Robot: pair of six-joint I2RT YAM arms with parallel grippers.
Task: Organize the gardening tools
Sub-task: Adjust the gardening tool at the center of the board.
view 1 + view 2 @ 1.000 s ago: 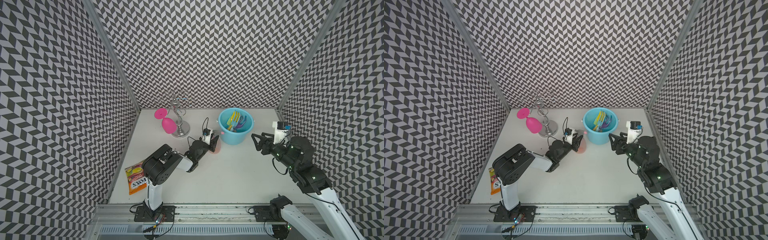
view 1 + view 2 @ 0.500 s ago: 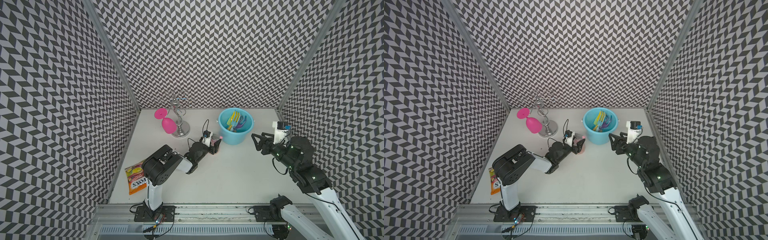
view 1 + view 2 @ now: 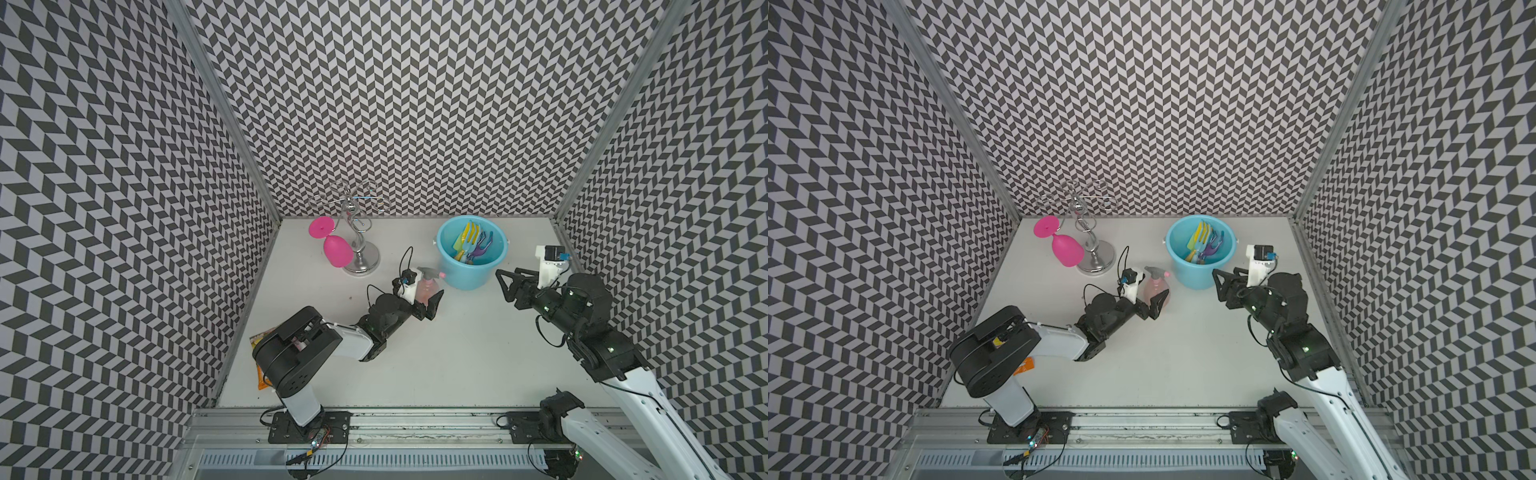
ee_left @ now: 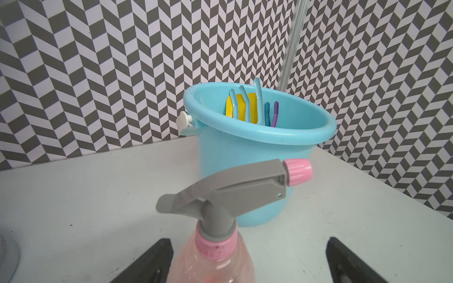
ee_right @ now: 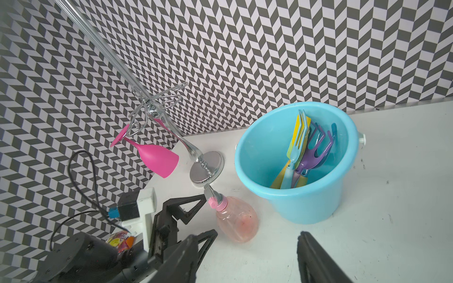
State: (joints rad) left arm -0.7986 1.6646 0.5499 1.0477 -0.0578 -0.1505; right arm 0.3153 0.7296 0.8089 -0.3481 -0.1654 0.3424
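The translucent pink spray bottle [image 3: 428, 286] [image 4: 215, 259] stands upright on the white table, just left of the pale blue bucket [image 3: 469, 278] [image 4: 245, 156]. My left gripper [image 3: 426, 297] [image 4: 248, 240] is open around the bottle's body, with a wide gap on one side. Several colourful toy tools [image 3: 471, 245] [image 5: 304, 152] stand in the bucket: a yellow scoop, a pale blue fork, purple and blue rakes. My right gripper [image 3: 503, 282] [image 5: 257, 232] hangs open and empty, right of the bucket.
A pink wine glass [image 3: 336, 249] hangs upside down on a chrome wire stand [image 3: 361, 264] at the back left. An orange candy packet [image 3: 262, 380] lies at the left edge, mostly under my left arm. Patterned walls enclose three sides.
My left gripper has opened and let go of the spray bottle, which now stands on its own beside the bucket. The right arm has moved slightly.
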